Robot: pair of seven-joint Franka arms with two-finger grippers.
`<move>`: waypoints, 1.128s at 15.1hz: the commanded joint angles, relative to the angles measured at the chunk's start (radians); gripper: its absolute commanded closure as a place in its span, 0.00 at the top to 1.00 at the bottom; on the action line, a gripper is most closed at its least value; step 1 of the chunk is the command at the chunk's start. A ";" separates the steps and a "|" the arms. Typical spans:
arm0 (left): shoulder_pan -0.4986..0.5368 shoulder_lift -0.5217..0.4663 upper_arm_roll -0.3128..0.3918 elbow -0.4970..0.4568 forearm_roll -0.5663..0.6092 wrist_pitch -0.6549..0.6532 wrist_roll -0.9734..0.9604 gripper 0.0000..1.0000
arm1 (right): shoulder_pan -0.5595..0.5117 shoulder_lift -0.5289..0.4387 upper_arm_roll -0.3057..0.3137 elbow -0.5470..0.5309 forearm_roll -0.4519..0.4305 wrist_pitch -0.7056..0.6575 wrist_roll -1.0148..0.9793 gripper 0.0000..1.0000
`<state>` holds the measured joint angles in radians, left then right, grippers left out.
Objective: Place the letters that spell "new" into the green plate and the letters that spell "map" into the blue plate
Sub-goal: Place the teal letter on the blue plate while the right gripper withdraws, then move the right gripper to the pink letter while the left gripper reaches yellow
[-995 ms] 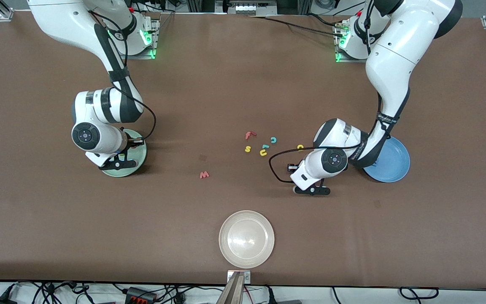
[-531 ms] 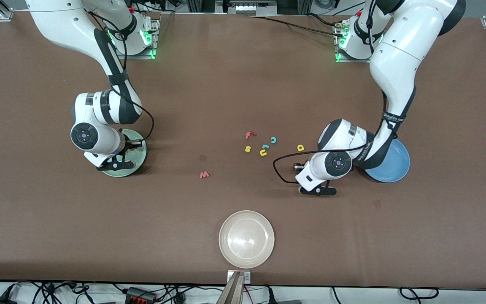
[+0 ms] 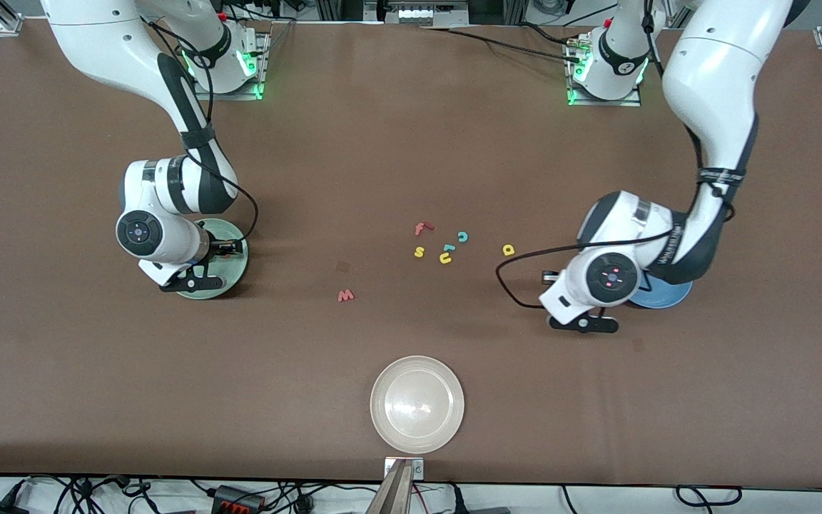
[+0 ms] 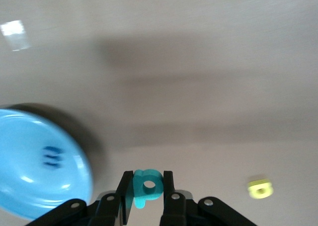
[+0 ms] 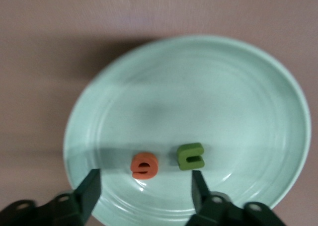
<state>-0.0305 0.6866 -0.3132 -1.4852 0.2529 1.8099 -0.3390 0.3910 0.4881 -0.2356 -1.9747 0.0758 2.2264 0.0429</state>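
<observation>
since the earlier frame your left arm swung toward its own end of the surface, and the left pincer (image 4: 147, 198) came over the brown surface (image 3: 411, 143) just beside the blue plate (image 3: 671, 294), pinching the teal p (image 4: 147, 185). the blue m (image 4: 51, 156) lay in that plate. the yellow a (image 3: 508, 249) rested on the surface, between the plate and the cluster of spare letters. your right pincer (image 5: 144, 188) barely shifted; it hung over the green plate (image 3: 229, 268) with its fingers spread and nothing between them. the orange e (image 5: 144, 166) and dark green n (image 5: 191, 156) lay side by side in the green plate. the reddish-pink w (image 3: 345, 295) sat alone on the surface, nearer the front camera than the cluster. the whitish-beige plate (image 3: 417, 404) sat nearest the camera.
</observation>
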 commanded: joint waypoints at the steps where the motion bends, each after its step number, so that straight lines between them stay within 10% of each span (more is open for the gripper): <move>1: 0.066 -0.022 -0.004 -0.039 0.019 -0.030 0.086 0.04 | -0.001 -0.010 0.013 0.063 0.006 -0.031 0.073 1.00; 8: 0.227 -0.035 -0.007 -0.132 0.063 -0.024 0.219 0.09 | 0.095 0.041 0.044 0.183 0.004 -0.030 0.101 1.00; 9: 0.245 -0.035 -0.007 -0.142 0.063 -0.020 0.228 0.17 | 0.115 0.055 0.045 0.203 0.004 -0.030 0.101 1.00; 11: 0.253 -0.033 -0.009 -0.145 0.063 -0.023 0.229 0.85 | 0.144 0.079 0.055 0.250 0.002 -0.031 0.066 1.00; 12: 0.254 -0.033 -0.013 -0.145 0.062 -0.029 0.229 1.00 | 0.144 0.090 0.065 0.278 0.006 -0.037 0.036 1.00; 17: 0.253 -0.048 -0.119 -0.141 0.028 -0.067 0.163 1.00 | 0.146 0.122 0.125 0.341 -0.001 -0.054 -0.161 1.00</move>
<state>0.2190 0.6788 -0.3707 -1.5999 0.2924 1.7645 -0.1367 0.5451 0.5905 -0.1354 -1.6733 0.0760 2.1969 -0.0354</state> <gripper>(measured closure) 0.189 0.000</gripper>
